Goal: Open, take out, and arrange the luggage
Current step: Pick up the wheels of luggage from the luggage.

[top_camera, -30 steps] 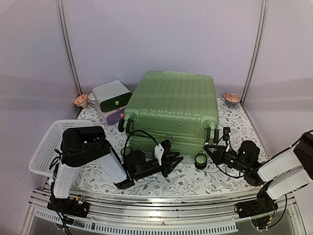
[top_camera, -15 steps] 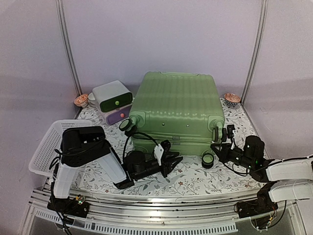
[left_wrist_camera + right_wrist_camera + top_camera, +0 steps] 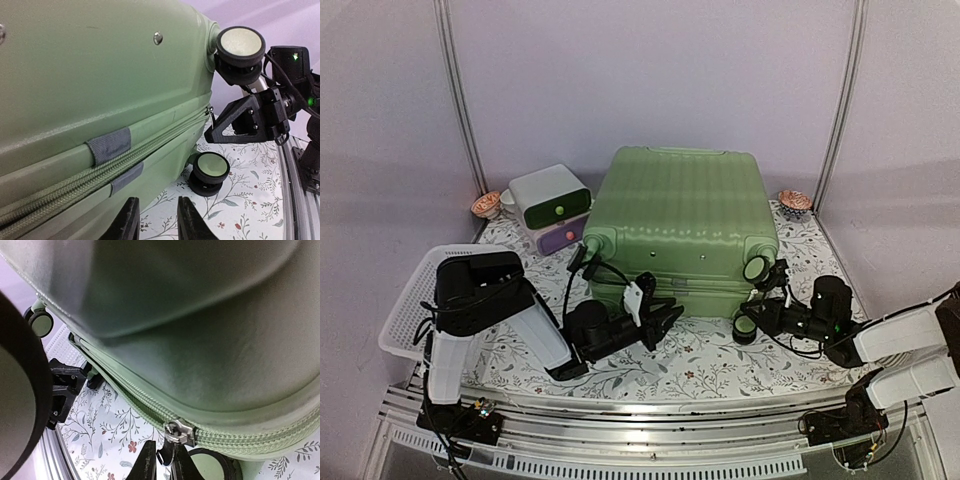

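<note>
The light-green luggage (image 3: 675, 215) lies flat on the table with its zipper closed. Its black wheels (image 3: 755, 268) face the front right. My left gripper (image 3: 665, 315) is open and empty, its tips at the suitcase's front side just below the zipper seam (image 3: 155, 210). My right gripper (image 3: 757, 317) is at the front right corner beside a wheel. In the right wrist view it is slightly open around the metal zipper pull (image 3: 169, 456) that hangs from the slider (image 3: 178, 432). The luggage fills both wrist views (image 3: 100, 75) (image 3: 200, 340).
A white-and-green drawer box (image 3: 550, 195) on a purple box (image 3: 563, 237) stands at the back left. A white perforated basket (image 3: 405, 300) sits at the left edge. Small ornaments (image 3: 486, 205) (image 3: 795, 200) stand at both back corners. A metal rail runs along the near edge.
The luggage has turned and settled a little to the right. My right gripper has opened slightly at the zipper pull. My left gripper has shifted slightly left.
</note>
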You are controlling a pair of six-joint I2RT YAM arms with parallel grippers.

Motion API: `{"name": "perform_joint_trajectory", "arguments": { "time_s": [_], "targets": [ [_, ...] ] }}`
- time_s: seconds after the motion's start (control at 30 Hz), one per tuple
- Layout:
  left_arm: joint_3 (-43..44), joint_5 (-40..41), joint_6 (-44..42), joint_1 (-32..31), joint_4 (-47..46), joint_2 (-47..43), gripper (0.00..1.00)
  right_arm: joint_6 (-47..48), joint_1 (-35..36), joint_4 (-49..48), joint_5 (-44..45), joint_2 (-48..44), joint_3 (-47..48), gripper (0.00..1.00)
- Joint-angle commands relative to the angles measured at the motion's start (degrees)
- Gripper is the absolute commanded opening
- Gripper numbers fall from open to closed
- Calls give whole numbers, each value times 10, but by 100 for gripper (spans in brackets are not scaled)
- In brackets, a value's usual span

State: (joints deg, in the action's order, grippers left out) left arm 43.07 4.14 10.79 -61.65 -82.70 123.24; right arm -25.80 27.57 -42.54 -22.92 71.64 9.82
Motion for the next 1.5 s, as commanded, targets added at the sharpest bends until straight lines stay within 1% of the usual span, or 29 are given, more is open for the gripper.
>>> {"name": "perform_joint_trajectory", "arguments": {
  "time_s": [0.0,0.13,0.23,0.37,0.5,0.53,0.73,0.93,1.03,1.3,1.47],
  "targets": [
    [3,1,5,6,-12,-5,29,-29,-2,-30,13,-12,-18,14],
    [3,-2,5,6,-16,-2,29,-36,-1,-58,35,-38,-34,23],
    [3,-6,7,6,-18,1,29,-36,-2,-62,46,-42,-30,24],
    [2,-8,7,6,-18,0,29,-36,-4,-59,43,-30,-17,20],
    [-1,-3,4,6,-21,1,29,-36,-5,-55,47,-23,-15,5],
    [-2,-1,3,6,-22,0,29,-36,-5,-50,50,-26,-15,3],
    [-2,25,7,6,-19,-2,29,-20,-5,35,89,-60,-10,3],
    [-1,75,16,11,6,-7,29,-28,-5,123,192,-96,-7,3],
    [-3,107,27,14,15,-8,29,-32,-5,143,231,-107,-8,3],
    [-7,131,55,26,16,-3,29,-14,-5,193,269,-110,21,3],
    [-14,149,71,37,17,-6,29,-43,-5,216,318,-126,18,3]
  ]
}}
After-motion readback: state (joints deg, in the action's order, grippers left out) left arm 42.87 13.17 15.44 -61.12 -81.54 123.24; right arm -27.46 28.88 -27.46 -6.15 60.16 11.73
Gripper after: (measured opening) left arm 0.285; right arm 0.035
